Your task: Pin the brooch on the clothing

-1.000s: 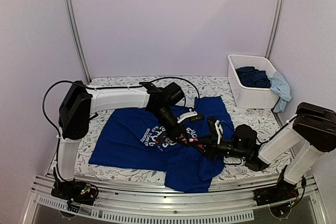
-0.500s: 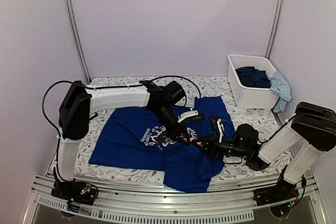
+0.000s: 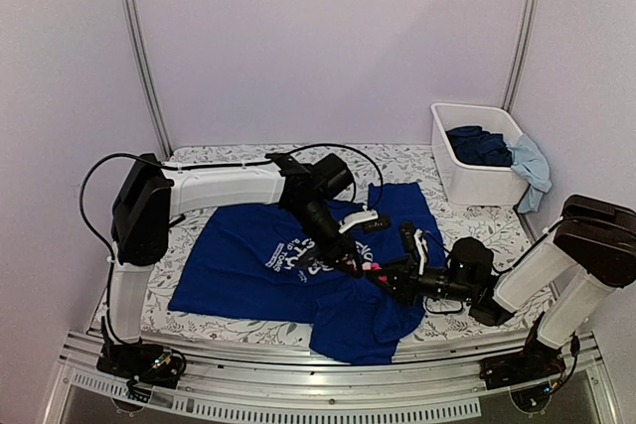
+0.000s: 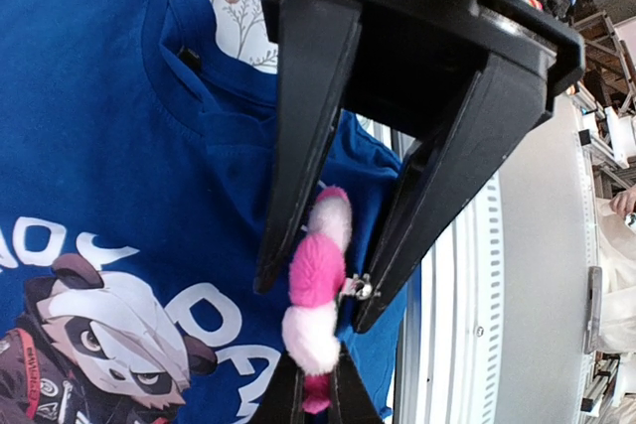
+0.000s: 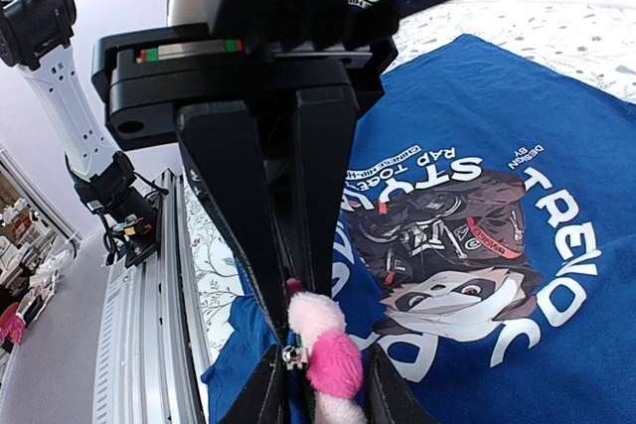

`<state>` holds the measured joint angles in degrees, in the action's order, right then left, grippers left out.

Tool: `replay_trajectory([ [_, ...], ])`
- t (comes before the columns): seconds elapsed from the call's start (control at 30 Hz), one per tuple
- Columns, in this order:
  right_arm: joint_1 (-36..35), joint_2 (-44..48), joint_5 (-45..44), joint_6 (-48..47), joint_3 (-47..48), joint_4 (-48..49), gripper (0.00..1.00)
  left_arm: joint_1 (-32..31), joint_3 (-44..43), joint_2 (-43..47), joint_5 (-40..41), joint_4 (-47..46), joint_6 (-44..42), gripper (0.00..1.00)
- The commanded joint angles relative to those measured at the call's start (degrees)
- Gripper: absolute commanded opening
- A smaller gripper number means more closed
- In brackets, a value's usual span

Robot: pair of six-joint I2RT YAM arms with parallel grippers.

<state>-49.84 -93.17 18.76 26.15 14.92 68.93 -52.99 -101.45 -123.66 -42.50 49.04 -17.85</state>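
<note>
The clothing [image 3: 238, 255], a royal-blue T-shirt with a panda print, lies spread on the table and fills the left wrist view [image 4: 99, 146] and the right wrist view [image 5: 556, 146]. Just above it hangs the fluffy pink brooch [image 3: 366, 268] [image 4: 318, 265] [image 5: 333, 364]. My left gripper [image 3: 350, 263] [image 4: 316, 379] [image 5: 303, 290] is shut on one end of it. My right gripper [image 3: 376, 272] [image 5: 323, 384] [image 4: 313, 302] meets it head-on. Its jaws stand partly apart on either side of the brooch, and the metal pin end rests against one finger.
A white bin [image 3: 444, 161] holding bunched dark-blue and light-blue clothes [image 3: 480, 144] stands at the back right. My left gripper's wrist camera hangs over the shirt's far side. The metal front rail [image 3: 298, 384] runs along the near edge, close below the shirt's hem.
The right wrist has shifted slightly to the right and the shirt's near fold has moved a little. Both grippers stay together at the brooch; the left arm is almost still.
</note>
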Motion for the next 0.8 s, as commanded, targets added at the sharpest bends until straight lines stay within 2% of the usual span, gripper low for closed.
replay_trajectory([
  [0.0,0.47,1.05,0.6,-1.11,-1.07,-2.17,0.27,-0.1,-1.65,1.39,-1.62,0.5,-0.68,0.0],
  [0.1,0.49,1.38,0.64,-1.19,-0.91,-2.41,0.28,-0.09,-1.69,1.38,-1.62,0.38,-0.61,0.0],
  [0.2,0.46,1.86,1.57,-1.61,-0.6,-2.87,0.36,-0.09,-1.8,1.38,-1.54,0.39,-0.63,0.0],
  [0.37,0.45,4.41,3.55,-2.8,-1.08,-4.66,0.57,-0.09,-1.11,1.38,-0.41,-0.32,-0.47,0.0],
  [0.43,0.62,7.15,3.79,-3.27,-1.05,-6.27,0.62,-0.16,-0.65,1.38,0.06,-0.75,-0.74,0.0],
  [0.63,4.77,16.68,5.79,-1.69,-0.48,-17.02,0.7,-0.59,1.28,1.94,4.5,-1.51,-5.6,0.0],
  [0.77,12.52,24.03,0.17,4.87,3.69,-34.44,0.69,-1.69,3.91,3.39,14.41,-3.8,-15.64,0.0],
])
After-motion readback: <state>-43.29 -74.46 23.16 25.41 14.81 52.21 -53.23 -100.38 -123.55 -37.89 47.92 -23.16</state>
